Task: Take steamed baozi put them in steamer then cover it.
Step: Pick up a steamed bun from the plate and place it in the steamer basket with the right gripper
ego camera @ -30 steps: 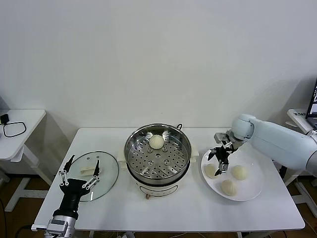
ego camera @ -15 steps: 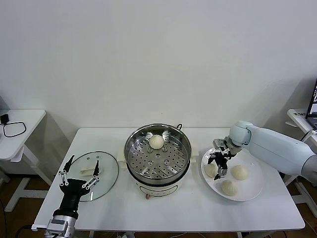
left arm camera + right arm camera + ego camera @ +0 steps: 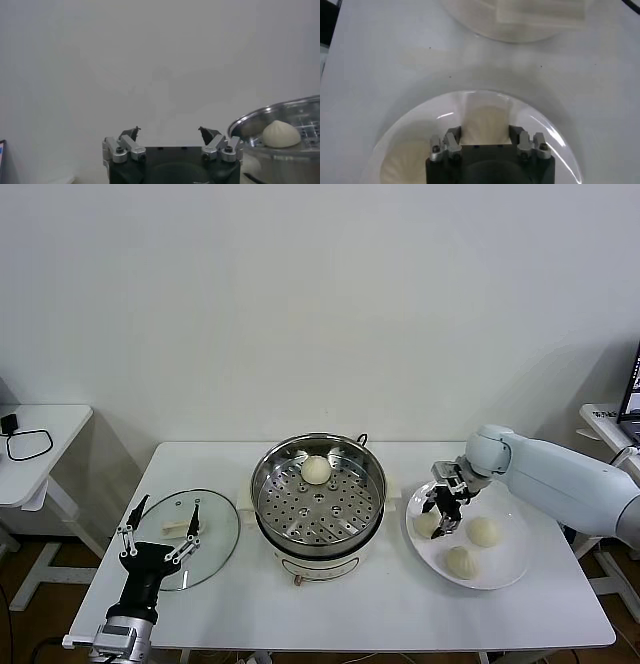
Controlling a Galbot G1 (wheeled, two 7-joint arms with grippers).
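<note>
White surface point(image 3: 330, 609) vs plain wall. One baozi point(image 3: 316, 470) already in steamer point(image 3: 318, 492), toward its back; three on plate point(image 3: 500, 572) to robot's right. Right tool point(image 3: 446, 509) down over nearest plate bun point(image 3: 428, 525), fingers apart around it, not yet clamped. Step in hand, prob.: 2nd pick. Next needs: close gently, lift clear, carry across to a free spot in basket. Left tool point(image 3: 160, 531) spread, idle above glass lid point(image 3: 186, 538).

One steamed baozi point(image 3: 316, 470) sits in the open steamer point(image 3: 318, 494); three lie beside it.
</note>
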